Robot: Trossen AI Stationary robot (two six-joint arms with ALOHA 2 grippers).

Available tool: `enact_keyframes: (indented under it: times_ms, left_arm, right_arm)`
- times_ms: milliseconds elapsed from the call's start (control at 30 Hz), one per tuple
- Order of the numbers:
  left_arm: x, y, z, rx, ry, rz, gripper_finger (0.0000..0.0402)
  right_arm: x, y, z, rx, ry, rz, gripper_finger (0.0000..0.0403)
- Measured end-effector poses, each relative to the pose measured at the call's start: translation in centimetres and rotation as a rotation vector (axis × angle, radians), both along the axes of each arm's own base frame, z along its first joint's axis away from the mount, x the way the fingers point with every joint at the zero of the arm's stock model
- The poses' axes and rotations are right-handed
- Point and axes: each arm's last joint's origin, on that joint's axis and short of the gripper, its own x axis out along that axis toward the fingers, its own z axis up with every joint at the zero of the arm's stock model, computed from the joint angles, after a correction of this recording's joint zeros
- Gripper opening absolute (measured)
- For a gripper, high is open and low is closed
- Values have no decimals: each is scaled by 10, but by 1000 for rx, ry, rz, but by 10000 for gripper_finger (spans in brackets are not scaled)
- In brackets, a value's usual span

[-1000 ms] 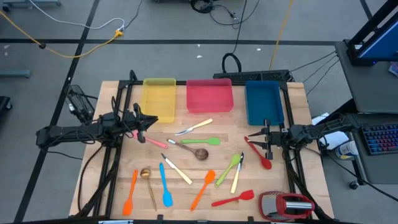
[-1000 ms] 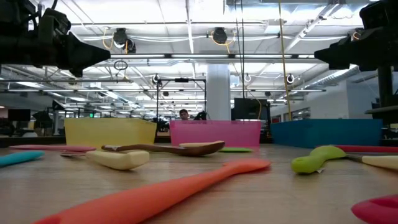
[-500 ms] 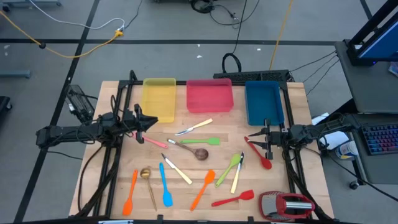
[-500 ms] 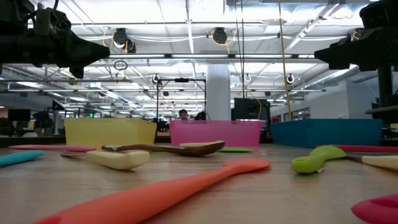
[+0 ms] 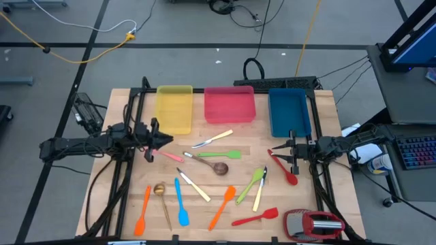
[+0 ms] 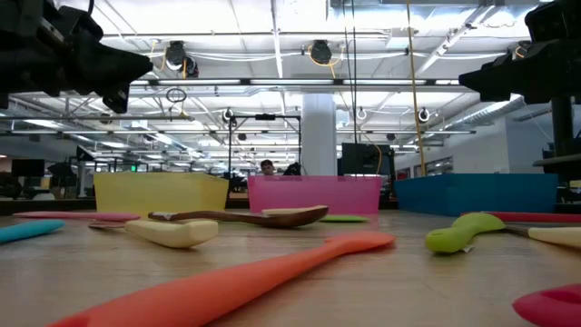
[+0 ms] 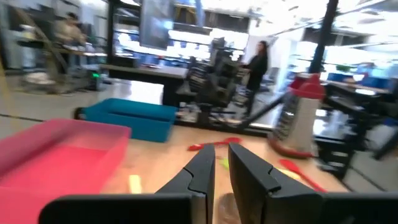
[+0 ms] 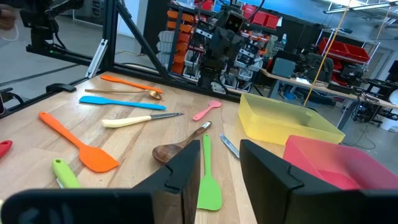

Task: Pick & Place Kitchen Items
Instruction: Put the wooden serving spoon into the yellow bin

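Note:
Several slim utensils lie flat on the wooden table: a pink spatula [image 5: 166, 155], a cream-handled knife [image 5: 214, 139], a green spatula [image 5: 225, 154], a wooden spoon [image 5: 210, 164], a blue spatula [image 5: 180, 203], orange spatulas [image 5: 223, 207] and a red spatula [image 5: 283, 165]. My left gripper [image 5: 167, 139] hovers above the table, just beyond the pink spatula, with only a slit between its fingers [image 7: 221, 168]. My right gripper [image 5: 281, 151] waits above the red spatula, slightly open [image 8: 221, 165]. It faces the green spatula [image 8: 208, 180] and the wooden spoon [image 8: 179, 147].
A yellow tray [image 5: 174, 109], a pink tray [image 5: 229, 104] and a blue tray [image 5: 289, 112] stand in a row along the far edge. A red-and-silver gadget [image 5: 315, 223] sits at the near right corner. A person stands in the room beyond the table [image 7: 256, 62].
My left gripper has turned at the wrist, its tip shifting a little toward the near edge. The utensils lie as before.

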Motion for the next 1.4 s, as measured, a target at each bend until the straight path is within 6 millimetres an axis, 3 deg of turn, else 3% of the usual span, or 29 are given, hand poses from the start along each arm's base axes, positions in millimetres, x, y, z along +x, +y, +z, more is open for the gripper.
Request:
enact_keyframes:
  times_ms: [300, 467, 700, 1067, 1400]
  left_arm:
    - [5, 2, -9, -2, 92, 42, 56]
    - [9, 3, -14, 7, 147, 60, 111]
    - [10, 5, -17, 28, 172, 107, 170]
    - [10, 5, -16, 14, 161, 107, 152]
    - [26, -5, 7, 49, 55, 15, 154]
  right_arm:
    - [0, 0, 0, -93, -3, 3, 105]
    - [0, 0, 2, 96, -21, -1, 105]
    - [0, 0, 7, 124, -67, 3, 105]
    - [-2, -1, 25, 145, -250, -10, 105]
    - [3, -2, 35, 198, -356, -94, 105]
